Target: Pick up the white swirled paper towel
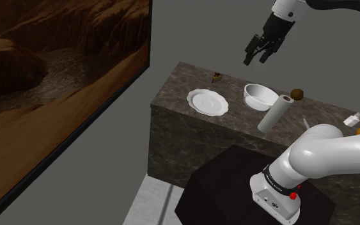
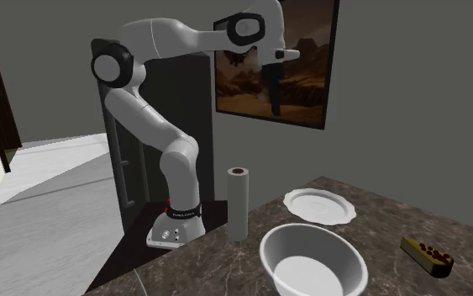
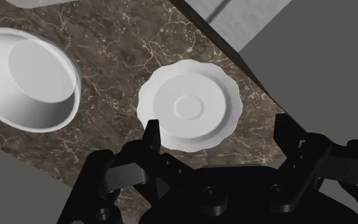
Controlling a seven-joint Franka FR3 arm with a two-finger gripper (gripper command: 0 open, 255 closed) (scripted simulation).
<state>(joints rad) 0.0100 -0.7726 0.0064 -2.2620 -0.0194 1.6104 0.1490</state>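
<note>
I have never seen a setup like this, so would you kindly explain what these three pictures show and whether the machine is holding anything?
This is a white robot arm mounted on a dark box. It ends in a black gripper with two fingers. One picture looks down from beside the arm's base. Another looks back at the arm across the counter. The third comes from a camera on the hand, looking along the fingers. On the dark marbled counter stand an upright white paper towel roll, a white bowl, a scalloped white plate and a slice of cake. The fingers are apart and hold nothing, and the gripper hangs well above the counter.
</note>
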